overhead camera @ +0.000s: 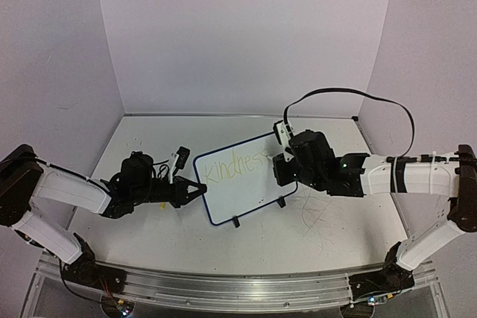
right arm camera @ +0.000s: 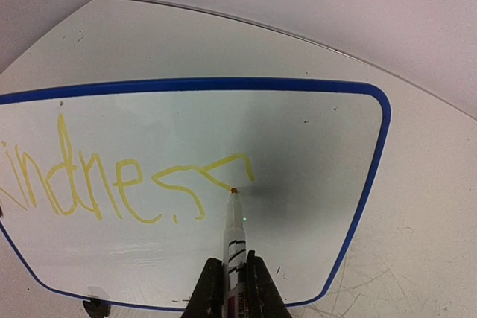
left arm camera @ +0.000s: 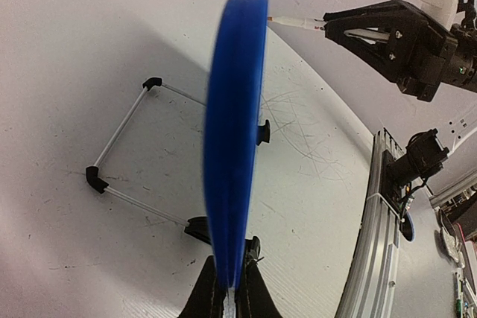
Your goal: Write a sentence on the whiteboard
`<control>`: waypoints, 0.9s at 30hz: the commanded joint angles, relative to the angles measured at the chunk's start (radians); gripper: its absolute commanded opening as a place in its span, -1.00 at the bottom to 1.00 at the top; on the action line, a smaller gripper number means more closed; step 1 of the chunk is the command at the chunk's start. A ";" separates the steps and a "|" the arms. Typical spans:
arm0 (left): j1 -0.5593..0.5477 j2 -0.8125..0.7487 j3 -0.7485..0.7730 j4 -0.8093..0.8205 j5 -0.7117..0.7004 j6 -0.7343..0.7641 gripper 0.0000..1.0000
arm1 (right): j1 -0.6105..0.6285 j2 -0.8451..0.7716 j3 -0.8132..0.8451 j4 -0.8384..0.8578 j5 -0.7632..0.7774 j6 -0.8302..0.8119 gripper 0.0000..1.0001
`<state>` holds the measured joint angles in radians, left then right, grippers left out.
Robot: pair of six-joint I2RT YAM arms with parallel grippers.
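Whiteboard [overhead camera: 246, 195] stands propped on table [overhead camera: 335, 236], left claw [left arm camera: 232, 288] pinching its blue edge. Right claw [right arm camera: 231, 281] clamps marker [right arm camera: 235, 232], tip on last "s" of sentence [right arm camera: 112, 176]. Finish stroke w/ light, even pressure; left must brace board vs push.

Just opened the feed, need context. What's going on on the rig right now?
The left end effector is clamped on the edge of the small blue-framed whiteboard, holding it upright on its wire stand. The right end effector grips a marker with its tip touching the board face. The yellow-green lettering reads roughly "Kindness", with the tip at the final s. No second word is written yet.
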<state>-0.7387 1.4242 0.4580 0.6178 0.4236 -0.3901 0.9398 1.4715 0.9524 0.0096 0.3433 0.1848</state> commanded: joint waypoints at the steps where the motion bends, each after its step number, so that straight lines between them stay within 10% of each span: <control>1: 0.001 -0.024 0.022 -0.053 -0.022 0.025 -1.00 | 0.000 -0.015 -0.013 -0.010 0.060 0.020 -1.00; 27: 0.001 -0.034 0.019 -0.058 -0.026 0.026 -1.00 | 0.020 0.032 0.015 -0.020 -0.052 0.031 -1.00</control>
<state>-0.7387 1.4215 0.4583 0.6143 0.4225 -0.3916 0.9482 1.4747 0.9215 -0.0242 0.3240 0.2115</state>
